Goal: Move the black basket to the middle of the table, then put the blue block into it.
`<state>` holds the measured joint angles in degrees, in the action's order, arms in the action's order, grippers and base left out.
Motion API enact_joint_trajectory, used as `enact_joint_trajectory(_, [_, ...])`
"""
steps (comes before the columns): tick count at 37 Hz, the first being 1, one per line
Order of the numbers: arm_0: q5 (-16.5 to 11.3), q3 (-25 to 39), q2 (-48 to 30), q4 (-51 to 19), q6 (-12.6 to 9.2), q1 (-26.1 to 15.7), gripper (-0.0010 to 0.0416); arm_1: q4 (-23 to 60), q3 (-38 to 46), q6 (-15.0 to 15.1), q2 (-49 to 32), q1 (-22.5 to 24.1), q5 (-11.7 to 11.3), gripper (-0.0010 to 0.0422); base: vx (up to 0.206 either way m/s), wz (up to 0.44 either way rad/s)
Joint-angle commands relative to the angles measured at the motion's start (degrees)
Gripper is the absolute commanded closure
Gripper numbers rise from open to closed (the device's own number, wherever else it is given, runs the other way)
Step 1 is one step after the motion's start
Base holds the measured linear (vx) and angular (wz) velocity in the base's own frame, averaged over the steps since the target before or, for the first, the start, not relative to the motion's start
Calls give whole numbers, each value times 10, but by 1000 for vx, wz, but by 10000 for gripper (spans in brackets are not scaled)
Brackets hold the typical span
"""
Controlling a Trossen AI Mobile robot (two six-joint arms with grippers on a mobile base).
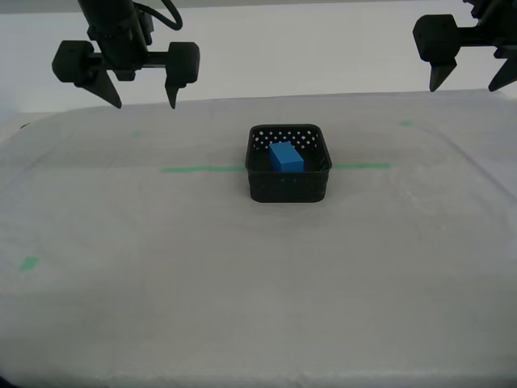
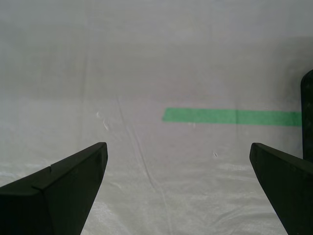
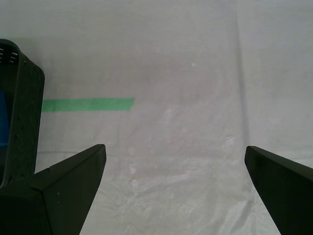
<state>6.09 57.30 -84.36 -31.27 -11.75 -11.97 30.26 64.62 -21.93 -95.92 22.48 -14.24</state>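
Note:
The black basket (image 1: 288, 187) stands in the middle of the table (image 1: 242, 291), on the green tape line (image 1: 202, 169). The blue block (image 1: 286, 157) lies inside it. My second gripper (image 1: 145, 101) hangs open and empty above the far part of the table at the exterior view's left; its view (image 2: 177, 145) shows only a sliver of the basket (image 2: 307, 112). My first gripper (image 1: 464, 85) hangs open and empty at the exterior view's right; its view (image 3: 173, 147) shows the basket wall (image 3: 24, 122) and a bit of the blue block (image 3: 3, 117).
Small green tape bits lie on the cloth near the front at the exterior view's left (image 1: 29, 263) and at the far right (image 1: 405, 123). The tape line shows beside the basket in both wrist views (image 2: 230, 116) (image 3: 88, 104).

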Motion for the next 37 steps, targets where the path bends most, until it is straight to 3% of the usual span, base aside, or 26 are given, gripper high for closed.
enact_joint_trajectory(1, [2, 1, 0, 0, 0, 0, 7, -27, -30, -7, 28, -1, -4, 11, 0, 0])
enact_joint_trajectory(8, [2, 1, 0, 0, 0, 0, 7, -33, -67, -15, 59, -16, -3, 11, 0, 0])
enact_joint_trajectory(15, [2, 1, 0, 0, 0, 0, 7, -39, -66, 2, 59, -21, -3, 12, 0, 0])
enact_joint_trajectory(37, [2, 1, 0, 0, 0, 0, 7, -38, -66, 1, 59, -21, -3, 12, 0, 0])
